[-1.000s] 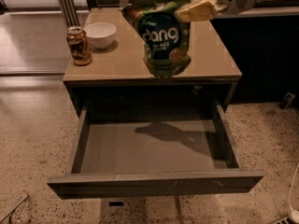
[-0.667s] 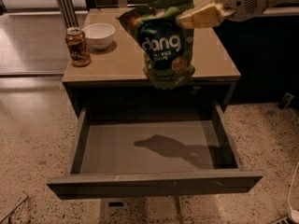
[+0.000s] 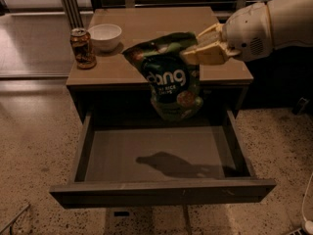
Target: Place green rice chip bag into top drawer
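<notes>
My gripper point(image 3: 198, 48) is shut on the top right corner of the green rice chip bag point(image 3: 171, 80), which hangs in the air with its white "dang" lettering facing the camera. The bag's lower part hangs over the back of the top drawer point(image 3: 161, 190), which is pulled wide open, with a smooth grey bottom holding nothing. The bag's shadow falls on the drawer bottom. The white arm reaches in from the right edge of the view.
A tan table top point(image 3: 161, 23) sits above the drawer. A can point(image 3: 82, 48) and a white bowl point(image 3: 104, 35) stand at its left edge. Speckled floor surrounds the cabinet. A white cable point(image 3: 307, 204) lies at the lower right.
The gripper has carried the bag forward and down, from above the table top to over the back of the open drawer. The shadow in the drawer has shifted with it.
</notes>
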Controlling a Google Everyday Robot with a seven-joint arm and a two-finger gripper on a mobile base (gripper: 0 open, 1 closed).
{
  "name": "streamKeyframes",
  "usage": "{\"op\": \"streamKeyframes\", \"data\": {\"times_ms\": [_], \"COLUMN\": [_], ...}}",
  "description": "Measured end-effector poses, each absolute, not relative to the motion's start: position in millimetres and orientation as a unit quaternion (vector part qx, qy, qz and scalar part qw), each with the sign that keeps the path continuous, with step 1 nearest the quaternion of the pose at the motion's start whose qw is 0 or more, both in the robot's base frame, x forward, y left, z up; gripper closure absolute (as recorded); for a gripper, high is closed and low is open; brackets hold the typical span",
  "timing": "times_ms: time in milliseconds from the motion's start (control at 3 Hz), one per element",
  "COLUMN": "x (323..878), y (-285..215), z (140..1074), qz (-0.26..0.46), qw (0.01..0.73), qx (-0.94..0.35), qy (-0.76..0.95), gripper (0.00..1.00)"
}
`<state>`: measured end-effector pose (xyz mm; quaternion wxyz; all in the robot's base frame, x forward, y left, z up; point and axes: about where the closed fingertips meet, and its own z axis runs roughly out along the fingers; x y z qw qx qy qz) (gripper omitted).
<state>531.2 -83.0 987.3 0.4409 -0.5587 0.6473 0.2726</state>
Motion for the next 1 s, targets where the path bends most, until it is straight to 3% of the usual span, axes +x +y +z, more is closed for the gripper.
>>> {"op": "streamKeyframes", "data": {"times_ms": [1000], "x": [534], "y": [-75], "z": [907], "qz": [0.293], "qw": [0.440], "qx": [-0.546], "qy": [0.650], "gripper": [1.00]}}
